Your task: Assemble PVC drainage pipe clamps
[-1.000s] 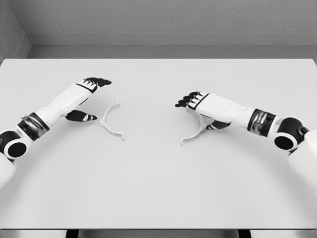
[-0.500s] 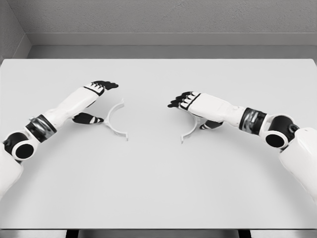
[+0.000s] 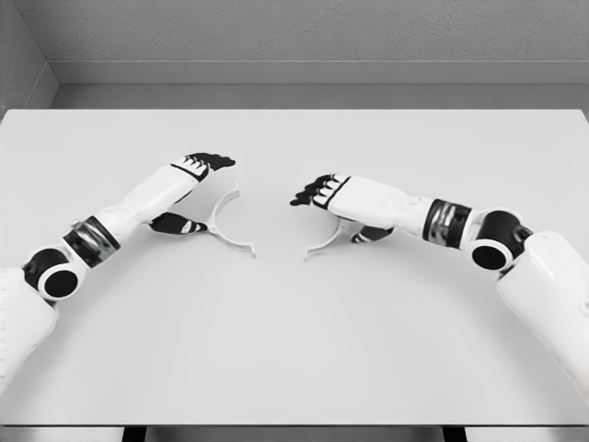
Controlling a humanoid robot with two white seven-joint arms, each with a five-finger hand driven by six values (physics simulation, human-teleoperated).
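Two white half-ring clamp pieces lie on the white table (image 3: 294, 350), their open sides facing each other. The left clamp half (image 3: 221, 235) lies just beyond the thumb tip of my open left hand (image 3: 213, 194), which pushes against its outer side. The right clamp half (image 3: 322, 246) curves out from under my right hand (image 3: 329, 217); its upper part is hidden by the palm, and the thumb presses its outer side. A gap of about a hand's width separates the lower ends of the two pieces near the table's middle.
A grey wall (image 3: 294, 37) runs behind the table's far edge. Both white forearms lie low over the table, the left arm (image 3: 120, 216) coming in from the lower left and the right arm (image 3: 460, 230) from the right.
Both hands have moved inward toward the table's middle, each pushing its clamp half along. The gap between the two pieces has shrunk.
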